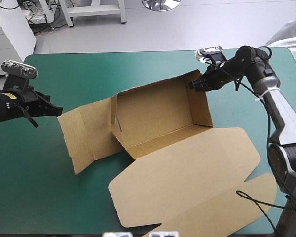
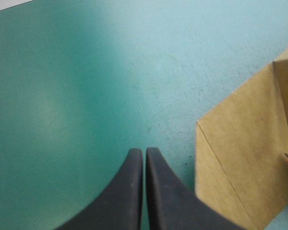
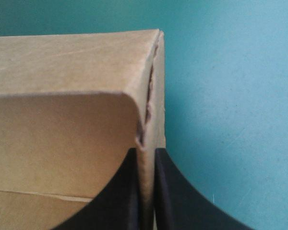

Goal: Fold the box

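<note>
Brown board forms the box [image 1: 155, 111], an open tray around the middle of the table [image 1: 34, 187] on its teal-green cover. Its long axis runs from the table's left edge toward the far right corner, at a slight slant. The far wall and the right end wall [image 1: 200, 101] stand upright. The left end flap [image 1: 81, 138] is raised off the table, pointing at the left edge. The lid [image 1: 187, 173] lies flat, spreading toward the near right corner. The right gripper [image 1: 194, 85] pinches the top of the right end wall at the tray's far corner, its black fingers all but closed with the board between them. The left gripper [image 1: 58, 109] has its fingers pressed together on nothing, just beside the left end flap's outer edge.
</note>
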You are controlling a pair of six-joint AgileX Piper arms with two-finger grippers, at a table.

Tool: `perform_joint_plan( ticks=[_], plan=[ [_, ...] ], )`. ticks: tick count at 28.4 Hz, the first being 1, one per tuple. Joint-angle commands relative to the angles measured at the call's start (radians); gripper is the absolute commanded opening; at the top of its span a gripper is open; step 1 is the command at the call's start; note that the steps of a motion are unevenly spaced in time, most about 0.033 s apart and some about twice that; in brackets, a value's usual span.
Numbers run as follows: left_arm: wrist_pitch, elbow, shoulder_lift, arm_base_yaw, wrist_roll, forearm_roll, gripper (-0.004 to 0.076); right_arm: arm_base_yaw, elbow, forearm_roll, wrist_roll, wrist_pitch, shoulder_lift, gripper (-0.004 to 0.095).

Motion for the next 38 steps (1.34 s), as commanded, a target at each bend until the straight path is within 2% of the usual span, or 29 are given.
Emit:
perform_joint_plan(
  ticks=[1,4,10,12,15,26,33,38],
  plan=[
    [-0.04,-0.035,-0.021,0.0,-0.01,-0.027,0.0004,0.003,-0.055,-0.004,0.017,0.104,0.027,0.0004],
    [-0.043,-0.035,-0.021,0.0,-0.01,-0.027,0.0004,0.003,-0.073,-0.004,0.022,0.108,0.039,0.0105],
    [-0.06,-0.035,-0.021,0.0,-0.01,-0.027,0.0004,0.003,-0.109,-0.004,0.019,0.101,0.039,0.0541],
    [-0.064,-0.035,-0.021,0.0,-0.01,-0.027,0.0004,0.003,-0.133,-0.004,0.026,0.107,0.039,0.0634],
    [-0.071,-0.035,-0.021,0.0,-0.01,-0.027,0.0004,0.003,-0.189,-0.007,0.035,0.154,0.039,0.0649],
    [-0.084,-0.035,-0.021,0.0,-0.01,-0.011,-0.001,0.043,-0.225,-0.127,0.099,0.154,-0.068,0.0649],
    [-0.088,-0.035,-0.021,0.0,-0.193,0.174,-0.001,0.13,-0.219,-0.272,0.106,0.154,-0.041,0.065],
    [-0.044,-0.035,-0.021,0.0,-0.22,0.192,-0.001,0.128,-0.219,-0.261,0.136,0.154,0.058,0.0648]
  ],
)
